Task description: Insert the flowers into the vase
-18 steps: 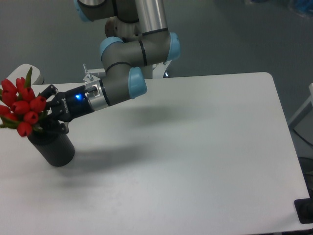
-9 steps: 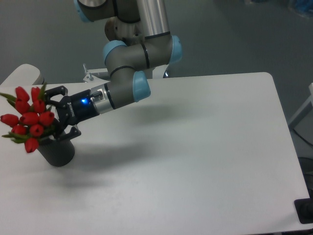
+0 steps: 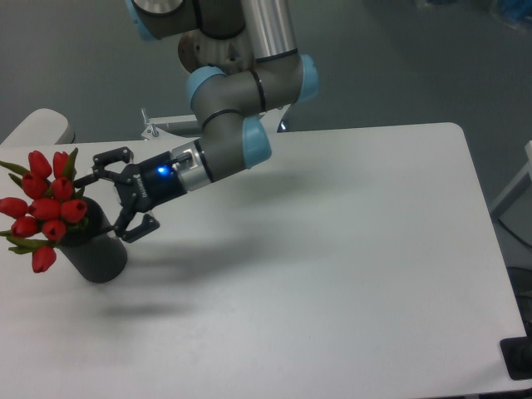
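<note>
The flowers [image 3: 46, 206], light, soft and crushable, stand in the vase [image 3: 96, 249] near the table's [image 3: 349, 249] left edge, best gripped at their hidden stems, while the gripper [image 3: 116, 193] beside them has its jaws apart, holding nothing.

A white bench [image 3: 332, 266] with rounded corners carries the things. Near its left edge stands the vase [image 3: 96, 252], a dark grey cylinder, upright on the surface, with the flowers [image 3: 43, 208] sticking out of its top. A dark shadow falls on the surface right of it.
</note>
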Tool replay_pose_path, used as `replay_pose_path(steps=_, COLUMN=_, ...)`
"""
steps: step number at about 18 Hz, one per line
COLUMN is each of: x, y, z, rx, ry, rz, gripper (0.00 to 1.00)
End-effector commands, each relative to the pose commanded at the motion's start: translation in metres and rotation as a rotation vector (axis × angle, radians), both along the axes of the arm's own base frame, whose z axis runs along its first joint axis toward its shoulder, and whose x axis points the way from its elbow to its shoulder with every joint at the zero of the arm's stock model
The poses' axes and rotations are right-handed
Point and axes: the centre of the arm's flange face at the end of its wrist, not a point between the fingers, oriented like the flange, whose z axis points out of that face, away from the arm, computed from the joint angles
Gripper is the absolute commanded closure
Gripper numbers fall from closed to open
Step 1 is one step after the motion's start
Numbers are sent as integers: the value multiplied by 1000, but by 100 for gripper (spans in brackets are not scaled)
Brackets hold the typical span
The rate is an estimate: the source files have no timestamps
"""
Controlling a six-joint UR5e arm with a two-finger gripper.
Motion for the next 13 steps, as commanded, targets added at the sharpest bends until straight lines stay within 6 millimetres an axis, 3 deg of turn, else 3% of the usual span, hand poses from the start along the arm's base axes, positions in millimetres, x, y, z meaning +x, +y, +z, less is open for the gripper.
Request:
replay_pose_path(steps=1, x=-22, y=-10, z=6, rx=-30, ry=61, rz=44, gripper=0)
replay_pose_path(steps=4, x=-52, y=-31, z=21, rx=-104, ry=170, rz=126, gripper=0)
replay_pose_path(steps=7, x=-114, y=-67, z=51, rx=-90, ry=218, rz=262, gripper=0)
replay_pose_path(steps=9, x=-140, y=-81, z=60, rx=-94, ry=248, rz=313, gripper=0)
replay_pose_path(steps=13, x=-180, y=-93, z=80, rx=-164, ry=353, rz=379, gripper=0)
